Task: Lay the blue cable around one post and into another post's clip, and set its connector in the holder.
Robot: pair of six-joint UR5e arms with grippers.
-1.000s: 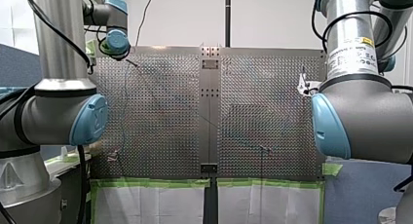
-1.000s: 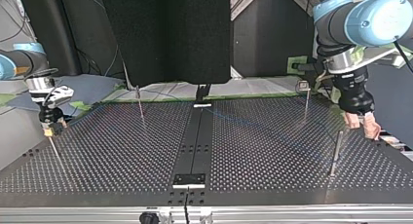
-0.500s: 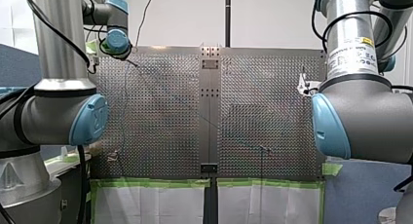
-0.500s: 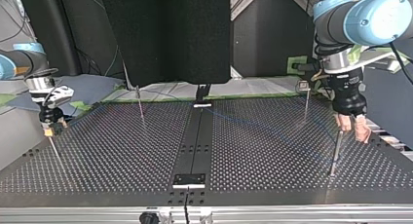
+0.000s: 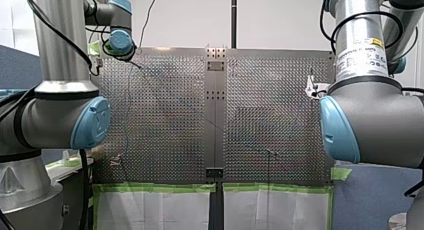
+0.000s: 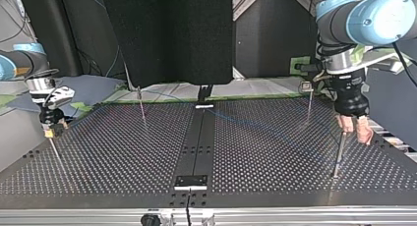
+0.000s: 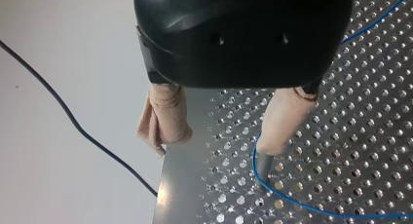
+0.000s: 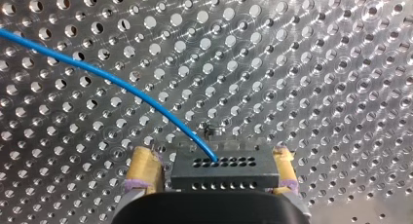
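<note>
The blue cable (image 8: 104, 78) is running thin and bright over the perforated worktop (image 8: 341, 63). It is ending in the connector (image 8: 221, 168), a dark block with two rows of small holes, which is sitting level between my right gripper's (image 8: 213, 158) jaws. In the left wrist view the cable is bending around a slim grey post (image 7: 263, 166). In the top view that post (image 6: 339, 155) is standing upright near the right edge, with a clip-topped post (image 6: 308, 105) standing behind it.
</note>
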